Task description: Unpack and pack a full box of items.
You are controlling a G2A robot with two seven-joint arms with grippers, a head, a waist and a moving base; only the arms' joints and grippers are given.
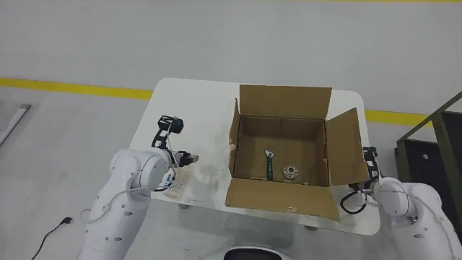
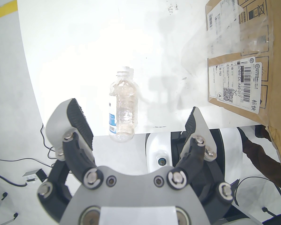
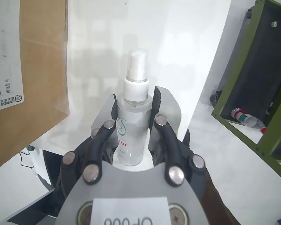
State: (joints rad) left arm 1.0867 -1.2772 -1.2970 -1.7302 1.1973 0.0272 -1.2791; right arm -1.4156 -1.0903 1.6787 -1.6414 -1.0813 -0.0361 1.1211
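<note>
Jaws of the left gripper (image 2: 134,113) stand wide apart. A clear water bottle (image 2: 124,104) sits just ahead of them, closer to one finger than the other and touching neither. Its cap points away from the gripper, and its base is at the edge of the white table (image 2: 84,36). Beyond the farther finger stands the cardboard box (image 2: 253,54), well clear of the jaws. The right gripper (image 3: 135,98) is clamped on a spray bottle (image 3: 132,127), one finger on each side of its body, the white pump head sticking out past the fingertips. The box wall rises just beside that gripper. Inside the open box lie a green-handled wrench (image 1: 269,165) and a round metal fitting (image 1: 290,170), near each other
</note>
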